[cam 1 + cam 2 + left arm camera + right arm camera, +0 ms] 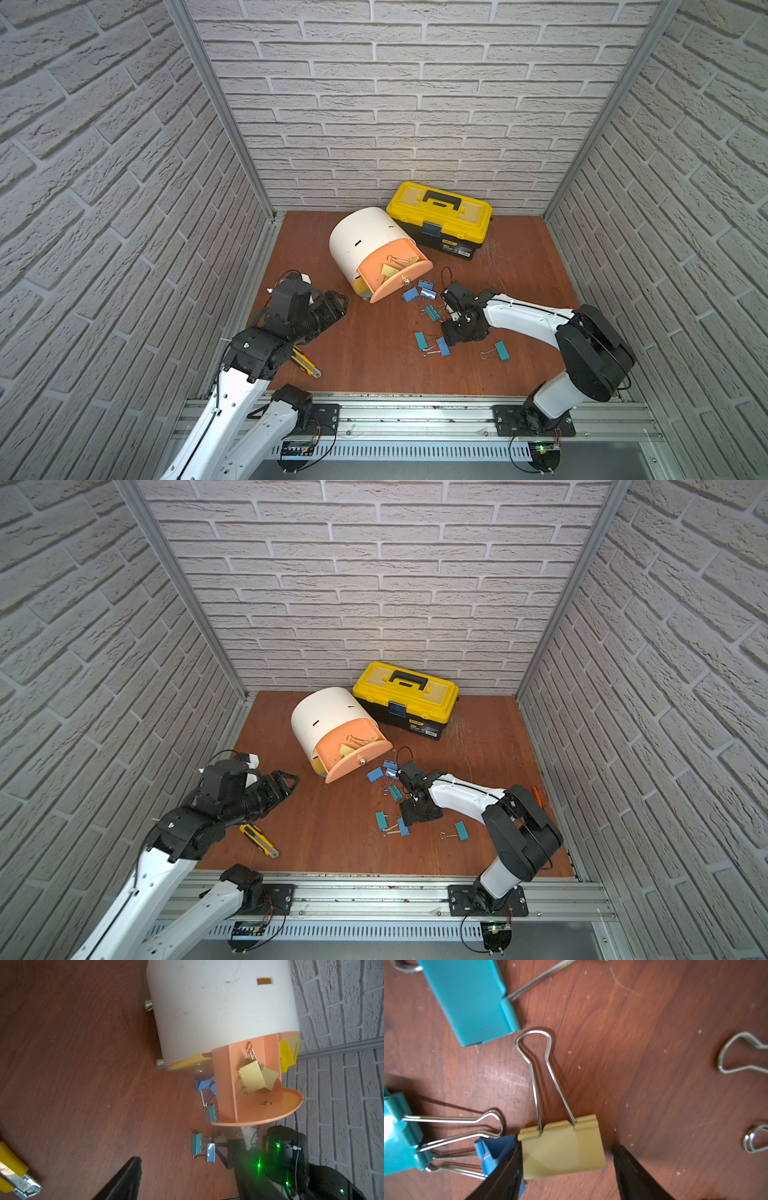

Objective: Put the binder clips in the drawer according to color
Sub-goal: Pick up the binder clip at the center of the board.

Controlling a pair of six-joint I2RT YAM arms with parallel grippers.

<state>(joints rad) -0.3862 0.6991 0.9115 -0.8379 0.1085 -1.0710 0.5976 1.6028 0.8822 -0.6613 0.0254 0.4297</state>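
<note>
Right wrist view shows the right end effector (566,1148) low over a pale yellow binder clip (562,1153) lying flat on the tabletop (654,1064). Its jaws stand open on both sides of the clip, one finger touching its edge, and nothing is gripped yet. The step in hand seems to be picking up this clip. Next it must close on the body, avoid the blue clip (496,1151) just beside, and carry it to the open peach drawer (388,270), where other yellow clips (252,1076) lie. The left end effector (336,303) is about three-quarters open.
</note>
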